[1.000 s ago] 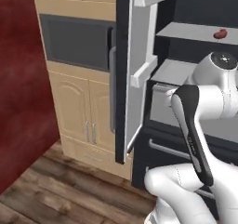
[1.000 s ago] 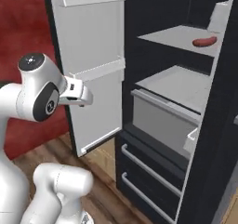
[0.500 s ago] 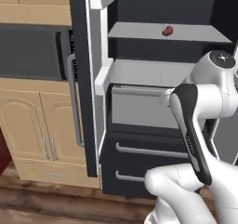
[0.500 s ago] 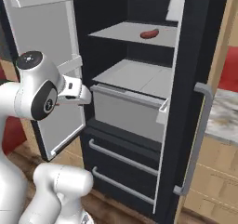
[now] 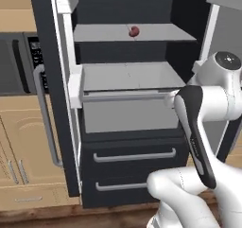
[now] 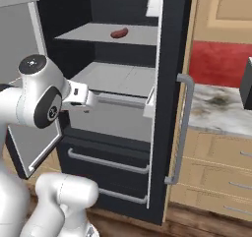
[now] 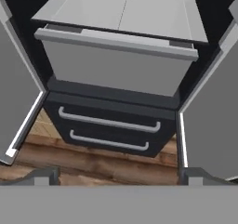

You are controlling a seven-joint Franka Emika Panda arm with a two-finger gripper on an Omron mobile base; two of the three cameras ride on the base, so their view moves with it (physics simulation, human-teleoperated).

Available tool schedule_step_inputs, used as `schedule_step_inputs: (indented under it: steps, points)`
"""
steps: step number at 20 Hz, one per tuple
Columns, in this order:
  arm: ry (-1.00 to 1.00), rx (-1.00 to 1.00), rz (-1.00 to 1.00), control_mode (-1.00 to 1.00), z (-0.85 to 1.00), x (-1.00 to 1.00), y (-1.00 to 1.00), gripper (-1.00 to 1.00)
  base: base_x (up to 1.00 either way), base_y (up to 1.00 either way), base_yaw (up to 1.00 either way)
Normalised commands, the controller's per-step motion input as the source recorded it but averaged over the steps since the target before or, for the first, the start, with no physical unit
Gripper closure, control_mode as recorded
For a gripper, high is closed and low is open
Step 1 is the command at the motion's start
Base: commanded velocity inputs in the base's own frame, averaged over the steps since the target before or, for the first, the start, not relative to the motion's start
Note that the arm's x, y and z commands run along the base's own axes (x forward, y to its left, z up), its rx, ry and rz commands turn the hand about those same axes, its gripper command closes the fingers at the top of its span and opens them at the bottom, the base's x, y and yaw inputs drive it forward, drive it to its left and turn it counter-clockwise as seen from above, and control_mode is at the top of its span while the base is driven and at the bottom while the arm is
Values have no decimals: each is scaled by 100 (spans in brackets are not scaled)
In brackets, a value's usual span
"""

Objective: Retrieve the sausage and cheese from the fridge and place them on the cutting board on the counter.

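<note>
the fridge [image 5: 127, 175] stands with both doors swung wide, its two lower drawers shut. on its upper grey shelf lies the sausage [image 5: 134, 31], small and reddish, alone near the middle. right of the fridge, in the right base view, runs the counter [image 6: 221, 110]. the gripper [image 7: 116, 174] hangs before the drawers, fingers spread wide and holding nothing.

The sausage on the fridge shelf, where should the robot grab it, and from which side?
Probably across its middle. The sausage is short and curved, lying flat on the upper shelf of the open fridge, so its narrow width suits the fingers. Come in from the open front, fingers level above the shelf. The gripper is open and still well below it.
</note>
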Motion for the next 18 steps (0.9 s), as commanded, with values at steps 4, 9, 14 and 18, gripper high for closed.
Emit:
schedule_step_inputs:
  steps: [4,9,14,18]
  points:
    - [0,0,0,100,0,0,0,-100,46,1,-16]
    - [0,0,0,100,0,0,0,-100,67,8,-8]
    - [0,0,0,100,0,0,0,-100,73,34,0]
    - [0,0,0,100,0,0,0,-100,73,39,0]
